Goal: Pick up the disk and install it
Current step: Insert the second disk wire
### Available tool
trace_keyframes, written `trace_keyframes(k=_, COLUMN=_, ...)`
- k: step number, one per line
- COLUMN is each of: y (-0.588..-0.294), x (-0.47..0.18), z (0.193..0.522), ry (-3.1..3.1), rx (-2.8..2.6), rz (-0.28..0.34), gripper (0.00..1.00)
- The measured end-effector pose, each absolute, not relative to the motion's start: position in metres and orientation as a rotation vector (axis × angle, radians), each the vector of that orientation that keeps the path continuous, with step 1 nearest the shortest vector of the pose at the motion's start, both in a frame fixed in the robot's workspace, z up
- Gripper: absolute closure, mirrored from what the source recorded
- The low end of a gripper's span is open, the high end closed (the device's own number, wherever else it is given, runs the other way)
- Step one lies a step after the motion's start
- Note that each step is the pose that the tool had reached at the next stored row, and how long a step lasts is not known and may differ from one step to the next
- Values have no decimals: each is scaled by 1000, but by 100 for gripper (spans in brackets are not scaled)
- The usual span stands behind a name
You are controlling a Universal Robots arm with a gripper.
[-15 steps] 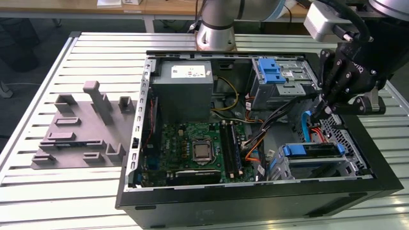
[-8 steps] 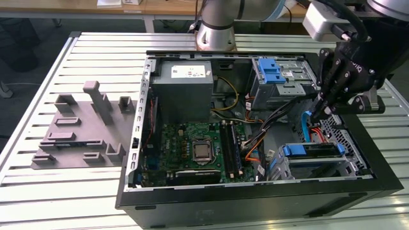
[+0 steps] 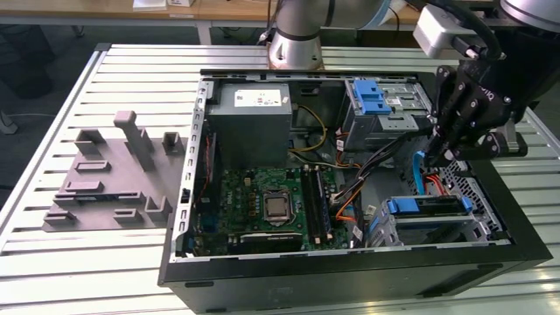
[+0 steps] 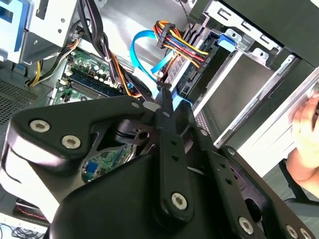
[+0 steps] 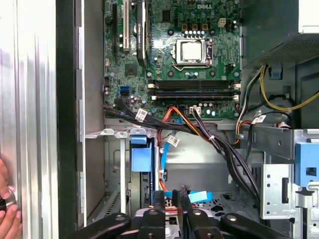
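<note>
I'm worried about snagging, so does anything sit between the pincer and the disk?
Yes. The pincer hangs over the open case, above the disk, which lies in a corner cage. A blue flat cable runs down between them, and a black cable bundle crosses just beside it.

Exterior view: high, off the arm, angled down on the slatted worktop (image 3: 131, 262) and the whole open computer case (image 3: 350, 275). First wrist view: close, facing straight down into the case, motherboard (image 5: 169, 45) at mid-distance, gripper (image 5: 168, 211) at the frame edge. Second wrist view: very close behind the gripper (image 4: 164, 94), tilted across the case interior. Shared by all: motherboard (image 3: 271, 203), cable bundle (image 5: 209, 134).
</note>
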State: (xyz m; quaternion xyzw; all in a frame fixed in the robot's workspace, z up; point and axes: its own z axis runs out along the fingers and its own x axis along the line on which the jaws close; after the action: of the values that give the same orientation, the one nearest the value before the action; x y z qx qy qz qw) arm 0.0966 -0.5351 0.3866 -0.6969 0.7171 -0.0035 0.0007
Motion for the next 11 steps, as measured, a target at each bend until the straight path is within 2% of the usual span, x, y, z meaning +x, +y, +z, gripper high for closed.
trace_keyframes(k=1, y=-535, x=97, z=387, ry=2251, rx=-2189, rz=-11, gripper=75)
trace_keyframes(k=3, y=-535, x=96, z=387, ry=2250, rx=-2190, rz=-11, gripper=74)
trace_keyframes(k=4, y=-534, x=96, z=387, ry=2250, rx=-2190, rz=-11, gripper=68)
trace_keyframes(k=11, y=-531, x=96, z=386, ry=2250, rx=-2191, rz=-11, gripper=68)
